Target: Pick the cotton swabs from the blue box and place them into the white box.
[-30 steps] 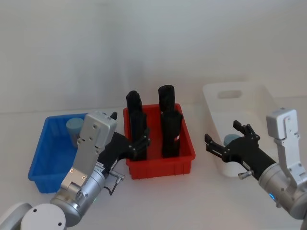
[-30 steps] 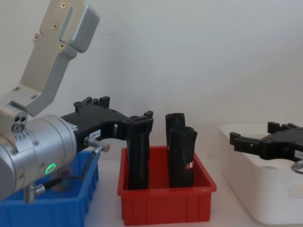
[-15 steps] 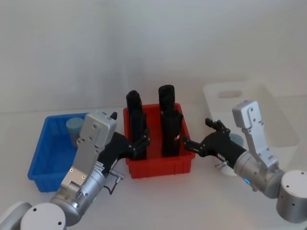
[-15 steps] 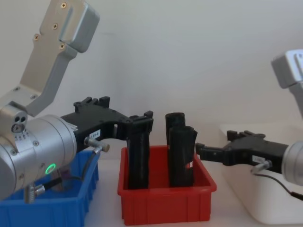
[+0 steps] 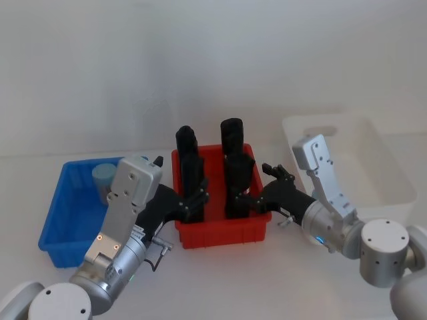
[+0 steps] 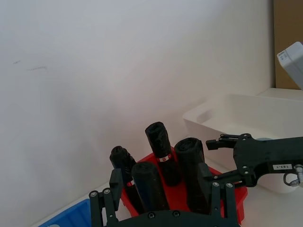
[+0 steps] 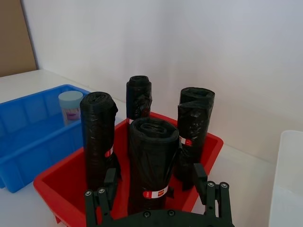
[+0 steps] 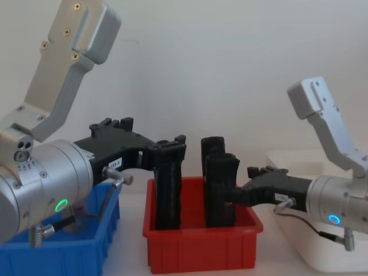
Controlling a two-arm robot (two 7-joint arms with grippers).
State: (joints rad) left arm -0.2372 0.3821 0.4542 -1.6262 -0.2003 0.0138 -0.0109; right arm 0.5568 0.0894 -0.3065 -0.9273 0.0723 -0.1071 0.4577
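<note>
- One cotton swab jar (image 5: 103, 176) sits in the blue box (image 5: 63, 220), left of the red bin (image 5: 257, 223).
- The white box (image 5: 393, 183) waits to the right.
- Right gripper (image 5: 257, 193) is open and empty by the red bin.
- Left gripper (image 5: 190, 198) is open and empty too.

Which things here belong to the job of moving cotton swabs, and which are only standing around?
For the job:
- cotton swab jar
- blue box
- white box
- right tool, open, at the red bin's right side
- left tool, open, at the red bin's left side

Not for the job:
- red bin
- black rolls standing in it
</note>
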